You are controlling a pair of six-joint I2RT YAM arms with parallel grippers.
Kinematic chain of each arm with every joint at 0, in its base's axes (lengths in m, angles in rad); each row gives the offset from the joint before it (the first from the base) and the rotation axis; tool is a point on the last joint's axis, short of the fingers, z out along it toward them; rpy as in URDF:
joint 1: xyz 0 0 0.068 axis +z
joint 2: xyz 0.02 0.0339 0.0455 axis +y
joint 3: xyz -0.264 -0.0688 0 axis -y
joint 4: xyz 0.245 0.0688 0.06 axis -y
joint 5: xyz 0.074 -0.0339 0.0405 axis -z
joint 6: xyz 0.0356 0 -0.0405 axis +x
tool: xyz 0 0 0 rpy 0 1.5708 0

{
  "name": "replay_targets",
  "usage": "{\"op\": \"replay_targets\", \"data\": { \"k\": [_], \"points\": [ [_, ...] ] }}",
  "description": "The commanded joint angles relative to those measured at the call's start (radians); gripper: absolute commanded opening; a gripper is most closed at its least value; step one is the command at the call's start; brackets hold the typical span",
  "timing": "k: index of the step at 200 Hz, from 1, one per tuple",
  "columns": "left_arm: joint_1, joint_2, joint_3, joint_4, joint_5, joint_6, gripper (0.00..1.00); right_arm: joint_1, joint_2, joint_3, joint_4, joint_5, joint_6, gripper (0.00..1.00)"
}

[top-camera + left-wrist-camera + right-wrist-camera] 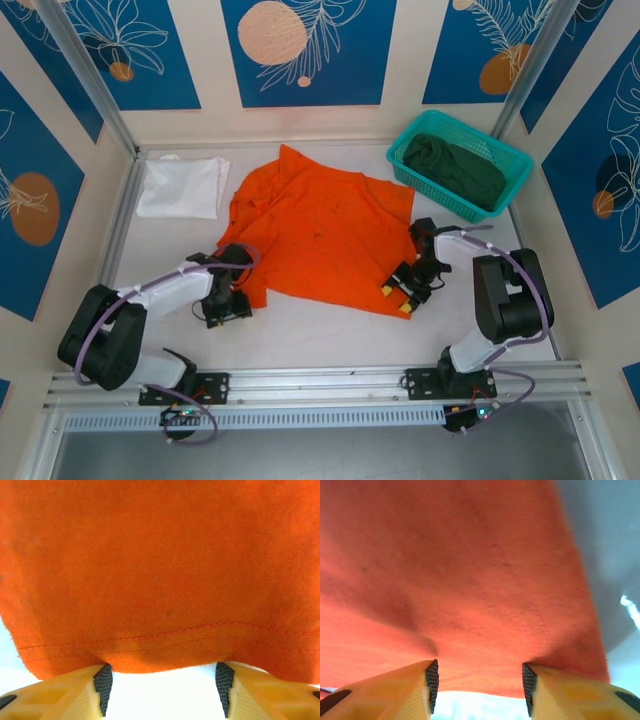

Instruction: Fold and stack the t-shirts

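From the overhead camera, a bright orange cloth t-shirt (320, 235) lies spread open and roughly flat across the middle of the white bench (320, 335), with no fold put into it yet. A white cloth t-shirt (183, 187) sits at the far left as a compact rectangle and looks already folded. A dark green cloth t-shirt (462, 170) lies crumpled in the teal plastic mesh basket (405, 160) at the far right. The left hand (236, 298) is low at the near-left corner of the orange shirt, and the right hand (396, 299) is at its near-right edge.

In the left wrist view, the left hand (163, 687) stands wide. The stitched hem of the orange shirt (160, 570) reaches just between its fingertips, and nothing is pinched.

In the right wrist view, the right hand (480, 685) is likewise spread apart. The orange shirt's (470, 580) edge lies in the gap between its fingers, and they are not closed on it.

By my reading, about a third of the job is done. One shirt seems folded, and the orange one is still being pulled straight and spread flat before a first fold. The green one is untouched, and no stack has been made.
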State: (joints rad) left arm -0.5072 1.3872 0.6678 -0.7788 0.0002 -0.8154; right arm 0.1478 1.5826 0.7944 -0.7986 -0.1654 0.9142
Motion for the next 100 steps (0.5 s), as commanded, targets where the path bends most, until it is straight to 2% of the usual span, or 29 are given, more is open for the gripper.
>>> {"op": "replay_targets", "data": {
  "k": [1,22,38,54,68,81,100],
  "points": [
    [-0.038,0.016,-0.066,-0.024,0.104,-0.049,0.59,-0.087,-0.041,-0.069,-0.036,0.021,0.044,0.51],
    [-0.056,-0.004,-0.044,-0.051,0.201,-0.037,0.58,-0.157,-0.090,-0.096,-0.047,0.013,0.032,0.52],
    [-0.059,-0.048,0.039,-0.103,0.251,-0.022,0.58,-0.211,-0.116,-0.102,-0.062,0.011,0.008,0.53],
    [-0.037,-0.071,0.225,-0.213,0.206,0.010,0.64,-0.261,-0.140,-0.103,-0.088,0.016,-0.018,0.53],
    [0.025,-0.036,0.423,-0.281,0.168,0.048,0.70,-0.305,-0.165,-0.109,-0.104,0.023,-0.039,0.54],
    [0.085,0.035,0.598,-0.321,0.114,0.065,0.70,-0.334,-0.191,-0.108,-0.114,0.027,-0.054,0.55],
    [0.144,0.170,0.790,-0.284,0.044,0.087,0.69,-0.347,-0.236,-0.100,-0.116,0.018,-0.062,0.55]
  ]
}}
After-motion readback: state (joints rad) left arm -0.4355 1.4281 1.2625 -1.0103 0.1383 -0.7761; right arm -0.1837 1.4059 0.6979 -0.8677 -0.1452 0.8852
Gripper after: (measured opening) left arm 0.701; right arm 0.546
